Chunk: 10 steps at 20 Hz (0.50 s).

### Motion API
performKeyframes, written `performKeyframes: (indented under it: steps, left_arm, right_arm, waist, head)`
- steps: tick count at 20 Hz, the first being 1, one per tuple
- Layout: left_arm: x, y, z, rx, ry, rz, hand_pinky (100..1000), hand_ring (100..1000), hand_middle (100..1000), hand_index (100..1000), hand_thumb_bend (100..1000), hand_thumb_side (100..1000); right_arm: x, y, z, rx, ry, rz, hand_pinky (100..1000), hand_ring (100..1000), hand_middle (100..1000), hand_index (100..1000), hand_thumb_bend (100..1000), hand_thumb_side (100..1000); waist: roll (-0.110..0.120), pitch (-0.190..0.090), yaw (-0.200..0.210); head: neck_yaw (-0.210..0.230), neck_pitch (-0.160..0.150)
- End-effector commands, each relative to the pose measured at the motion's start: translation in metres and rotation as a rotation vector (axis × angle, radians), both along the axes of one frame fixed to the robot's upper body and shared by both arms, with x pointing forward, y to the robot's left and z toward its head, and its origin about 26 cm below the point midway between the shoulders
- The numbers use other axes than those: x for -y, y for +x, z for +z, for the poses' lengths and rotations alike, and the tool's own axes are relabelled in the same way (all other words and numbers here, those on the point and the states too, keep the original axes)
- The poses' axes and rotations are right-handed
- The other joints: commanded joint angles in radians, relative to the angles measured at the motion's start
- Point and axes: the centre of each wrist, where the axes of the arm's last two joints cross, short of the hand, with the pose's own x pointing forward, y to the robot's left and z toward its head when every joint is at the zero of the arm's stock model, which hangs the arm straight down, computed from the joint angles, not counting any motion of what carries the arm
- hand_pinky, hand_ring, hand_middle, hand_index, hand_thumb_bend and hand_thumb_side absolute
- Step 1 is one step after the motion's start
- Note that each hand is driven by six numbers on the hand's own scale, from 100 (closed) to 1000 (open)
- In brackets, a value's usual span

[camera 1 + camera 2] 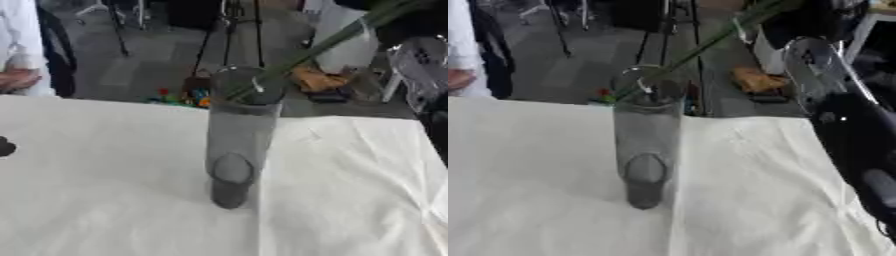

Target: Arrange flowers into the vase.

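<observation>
Tabletop (pixel 105 165): covered with a white, creased cloth. Tripod (pixel 229 30): dark legs, on the grey floor (pixel 157 55) beyond the far edge. Orange-brown object (pixel 756 80): on the floor, right of the tripod. Small colourful items (pixel 179 96): red, green, orange, just past the tabletop edge.

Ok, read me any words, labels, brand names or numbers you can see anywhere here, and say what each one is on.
None can be read.
The vase: smoky grey glass, no label showing.
The stem in it: no tag.
The white tablecloth: plain.
The clutter on the floor behind: too blurred for any text.
</observation>
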Motion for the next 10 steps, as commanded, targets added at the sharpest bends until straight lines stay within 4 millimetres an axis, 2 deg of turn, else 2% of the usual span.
performKeyframes:
  steps: [1, 10]
  left_arm:
    - [-0.0028, -0.0031, 0.0073, 0.035, 0.019, 0.003, 719, 668, 879, 928, 270, 998]
    - [-0.0045, -0.003, 0.0066, 0.032, 0.03, 0.007, 719, 668, 879, 928, 272, 996]
  right_arm:
    - [0.0054, -0.0149, 0.0194, 0.319, -0.001, 0.011, 100, 100, 100, 100, 157, 182]
    - [0.01, -0.0212, 0.0267, 0.319, 0.052, 0.012, 100, 100, 100, 100, 159, 176]
  waist:
    - [0.004, -0.021, -0.003]
    - [-0.001, -0.029, -0.012]
  head:
    - [0.005, -0.014]
    - [0.011, -0.017]
